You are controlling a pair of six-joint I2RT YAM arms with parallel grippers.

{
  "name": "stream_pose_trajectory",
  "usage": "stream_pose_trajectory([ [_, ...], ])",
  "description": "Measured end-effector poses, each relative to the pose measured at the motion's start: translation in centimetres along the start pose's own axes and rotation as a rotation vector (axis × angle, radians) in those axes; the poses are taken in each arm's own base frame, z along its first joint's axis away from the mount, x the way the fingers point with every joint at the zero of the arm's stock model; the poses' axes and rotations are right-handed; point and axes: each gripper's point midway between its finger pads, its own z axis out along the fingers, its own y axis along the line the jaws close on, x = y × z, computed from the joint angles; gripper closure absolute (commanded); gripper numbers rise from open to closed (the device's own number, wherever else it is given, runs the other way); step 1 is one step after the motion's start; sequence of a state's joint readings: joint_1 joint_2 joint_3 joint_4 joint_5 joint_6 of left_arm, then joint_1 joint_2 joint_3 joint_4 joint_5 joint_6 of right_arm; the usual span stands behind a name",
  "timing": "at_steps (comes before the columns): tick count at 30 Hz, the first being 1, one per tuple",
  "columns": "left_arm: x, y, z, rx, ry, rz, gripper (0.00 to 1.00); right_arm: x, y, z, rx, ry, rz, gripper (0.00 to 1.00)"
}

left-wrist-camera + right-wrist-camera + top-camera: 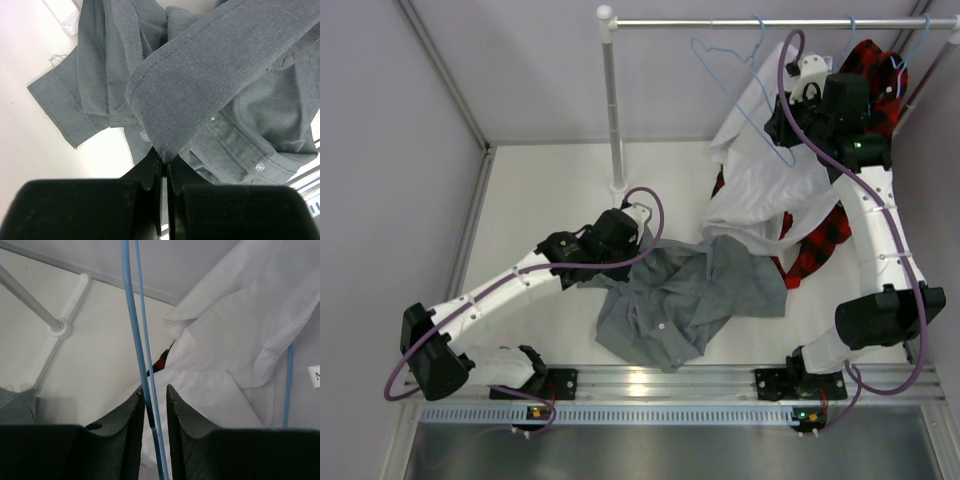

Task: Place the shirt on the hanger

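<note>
The grey shirt (690, 295) lies crumpled on the white table in front of the arms. My left gripper (642, 235) sits at the shirt's upper left edge. In the left wrist view this gripper (165, 160) is shut on a fold of the shirt (210, 75), which is lifted towards the camera. The light-blue hanger (732, 92) hangs from the rail at the back. My right gripper (782, 128) is up at its lower end. In the right wrist view two wires of the hanger (131, 315) pass between the narrowly parted jaws of the right gripper (155, 392); they touch the left finger, with a gap to the right one.
A white shirt (760, 190) and a red-and-black plaid shirt (825, 235) hang from the rail (720, 21), right beside the right gripper. The rack's upright pole (612, 110) stands at the back middle. Another blue hanger wire (289, 385) runs through the white shirt (235, 330).
</note>
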State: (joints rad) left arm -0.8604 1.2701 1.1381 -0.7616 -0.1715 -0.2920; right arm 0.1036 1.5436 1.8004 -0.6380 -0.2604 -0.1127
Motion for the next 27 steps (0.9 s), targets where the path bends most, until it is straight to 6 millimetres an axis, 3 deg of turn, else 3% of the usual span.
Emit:
stream_pose_trajectory([
  [7, 0.0, 0.0, 0.0, 0.004, 0.000, 0.003, 1.00, 0.0, 0.2, 0.0, -0.011, -0.002, 0.001, 0.81],
  [10, 0.0, 0.0, -0.1, 0.004, -0.001, 0.003, 1.00, -0.1, 0.3, 0.0, -0.018, -0.003, 0.001, 0.95],
  [13, 0.0, 0.0, -0.1, 0.005, -0.003, 0.003, 1.00, -0.1, 0.5, 0.0, -0.025, -0.003, 0.005, 1.00],
  [27, 0.1, 0.0, -0.2, 0.008, -0.003, 0.002, 1.00, -0.8, 1.8, -0.1, -0.088, -0.032, 0.064, 1.00],
])
